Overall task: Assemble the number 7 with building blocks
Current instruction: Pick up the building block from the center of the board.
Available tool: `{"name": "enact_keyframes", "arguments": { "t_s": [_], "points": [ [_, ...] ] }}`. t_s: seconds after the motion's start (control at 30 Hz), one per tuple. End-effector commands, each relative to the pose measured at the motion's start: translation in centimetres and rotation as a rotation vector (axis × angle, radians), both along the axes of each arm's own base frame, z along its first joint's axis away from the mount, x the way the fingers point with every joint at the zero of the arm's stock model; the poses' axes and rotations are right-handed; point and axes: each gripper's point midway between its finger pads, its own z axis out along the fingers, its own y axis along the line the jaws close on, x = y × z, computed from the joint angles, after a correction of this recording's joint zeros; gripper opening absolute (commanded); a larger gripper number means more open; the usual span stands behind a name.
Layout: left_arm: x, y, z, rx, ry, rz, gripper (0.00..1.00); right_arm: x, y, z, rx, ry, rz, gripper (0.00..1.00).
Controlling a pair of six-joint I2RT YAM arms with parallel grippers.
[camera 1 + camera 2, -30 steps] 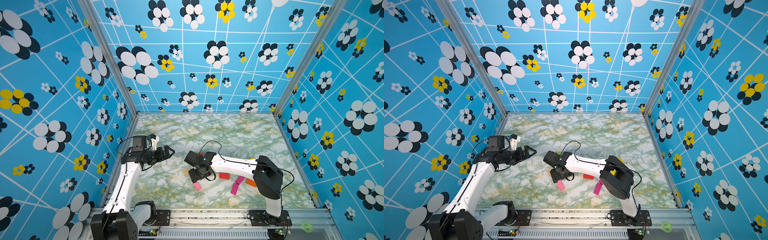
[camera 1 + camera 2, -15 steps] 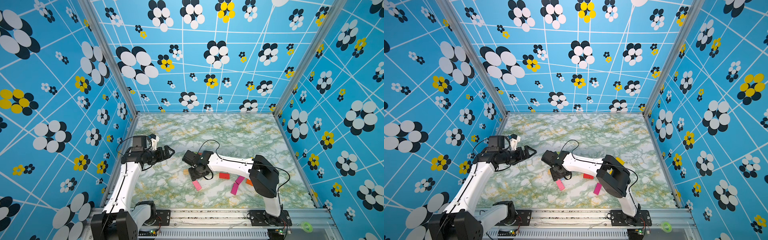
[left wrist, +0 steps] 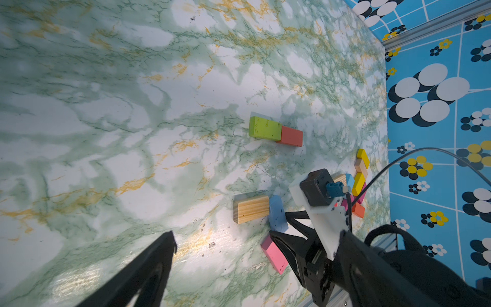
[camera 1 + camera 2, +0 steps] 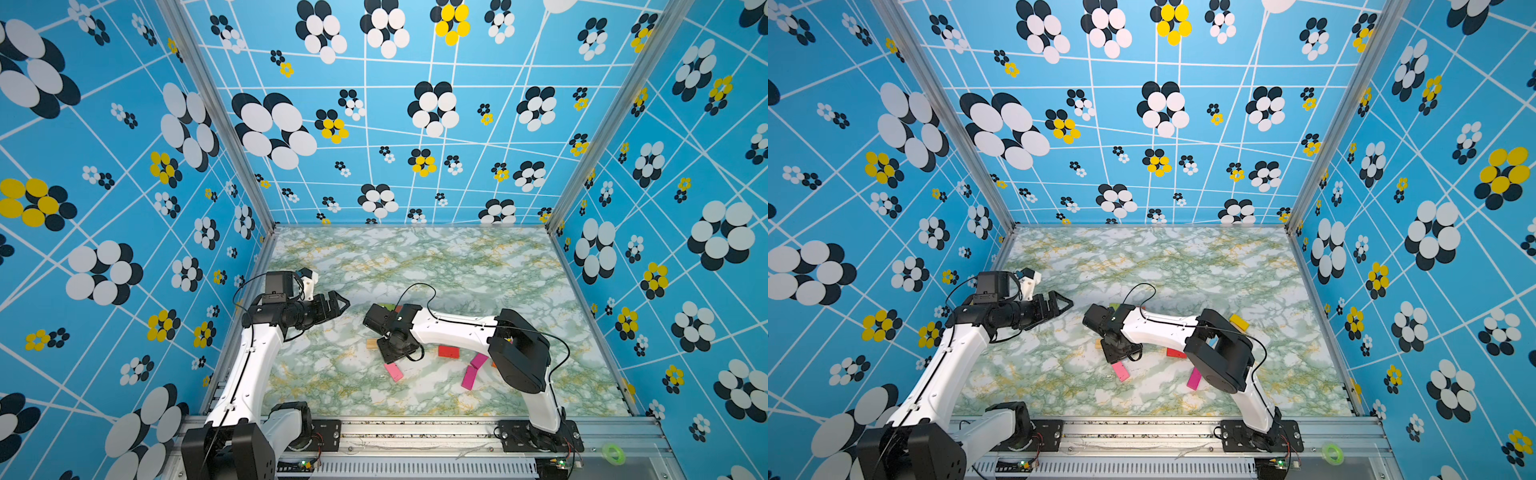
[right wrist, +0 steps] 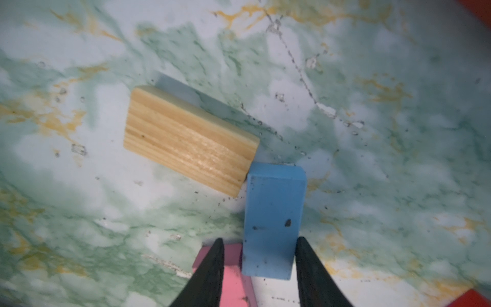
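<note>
Two blocks, the green block and the red block, lie end to end and touching mid-bench in the left wrist view. In both top views the right arm nearly hides them. The right wrist view shows the right fingers part-way apart astride the light blue block, one touching its side, the wooden block and pink block just beside it. At the left, the left fingers hover spread wide.
</note>
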Motion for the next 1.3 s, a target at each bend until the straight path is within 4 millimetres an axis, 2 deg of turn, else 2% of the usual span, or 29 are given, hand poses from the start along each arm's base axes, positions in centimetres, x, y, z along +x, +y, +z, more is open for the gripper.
{"name": "enact_keyframes", "arguments": {
  "t_s": [0.0,0.17,0.33,0.57,0.67,0.77,0.9,1.27],
  "points": [
    [-0.4,-0.3,0.2,-0.008,-0.017,-0.025,0.99,0.2,-0.7,-0.7,-0.046,0.005,-0.016,0.39],
    [-0.3,-0.3,0.1,-0.010,-0.017,-0.026,0.99,0.4,-1.1,-0.6,-0.049,-0.001,-0.033,0.35],
    [-0.4,-0.4,0.1,-0.012,-0.015,-0.028,0.99,1.2,-1.8,1.0,-0.048,-0.042,-0.072,0.32],
    [-0.4,-0.5,0.3,-0.014,-0.021,-0.031,0.99,2.7,-5.3,5.0,-0.026,-0.113,-0.233,0.30],
    [-0.3,-0.5,0.3,-0.016,-0.023,-0.032,0.99,3.1,-6.9,5.6,-0.008,-0.126,-0.297,0.30],
    [-0.3,-0.5,0.2,-0.018,-0.019,-0.032,0.99,3.5,-8.2,5.1,-0.006,-0.128,-0.346,0.30],
    [-0.3,-0.5,0.2,-0.014,-0.019,-0.031,0.99,4.3,-8.7,4.0,0.029,-0.101,-0.393,0.30],
    [-0.3,-0.4,0.1,-0.010,-0.014,-0.028,0.99,5.5,-6.7,1.3,0.035,-0.045,-0.392,0.30]
  ]
}}
